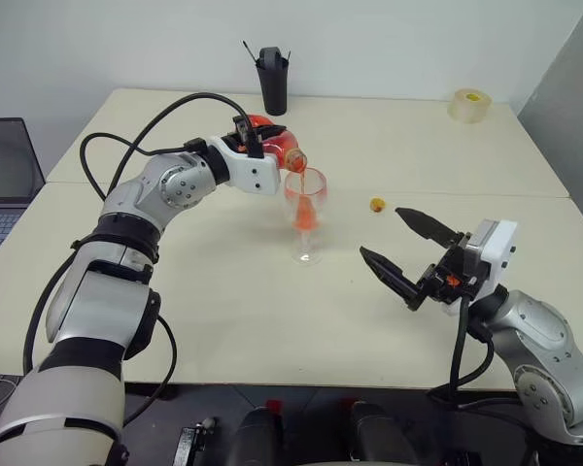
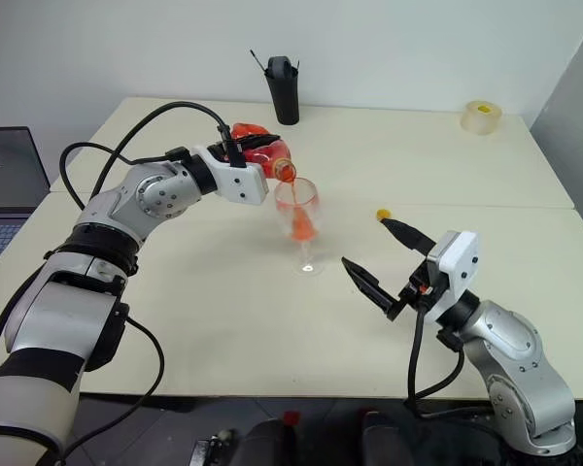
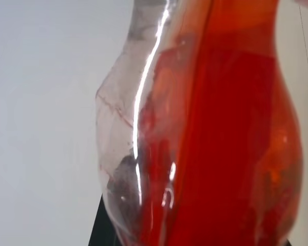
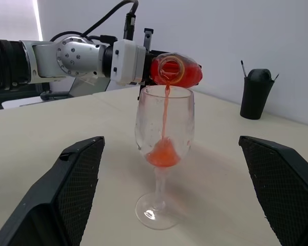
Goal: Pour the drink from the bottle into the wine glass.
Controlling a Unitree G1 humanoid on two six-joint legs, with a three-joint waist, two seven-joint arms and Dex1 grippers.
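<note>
Pale cream surface (image 1: 223, 320) against a white wall, clear stemmed wine glass (image 1: 305, 216) upright mid-surface, left pincer (image 1: 262, 136) pinching small clear plastic bottle (image 1: 277, 144) tipped mouth-down just above the glass rim, translucent red-orange drink (image 4: 164, 151) streaming into the bowl, small yellow cap (image 1: 376, 205) near the glass, right pincer (image 1: 406, 249) spread wide beside the glass, black pen holder (image 1: 272, 80) well behind the glass.

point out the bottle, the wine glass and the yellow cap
bottle (image 4: 182, 70), right wrist view, on its red tilted body
wine glass (image 4: 164, 130), right wrist view, on the bowl
yellow cap (image 1: 376, 205), left eye view, on the cap lying on the table
</note>
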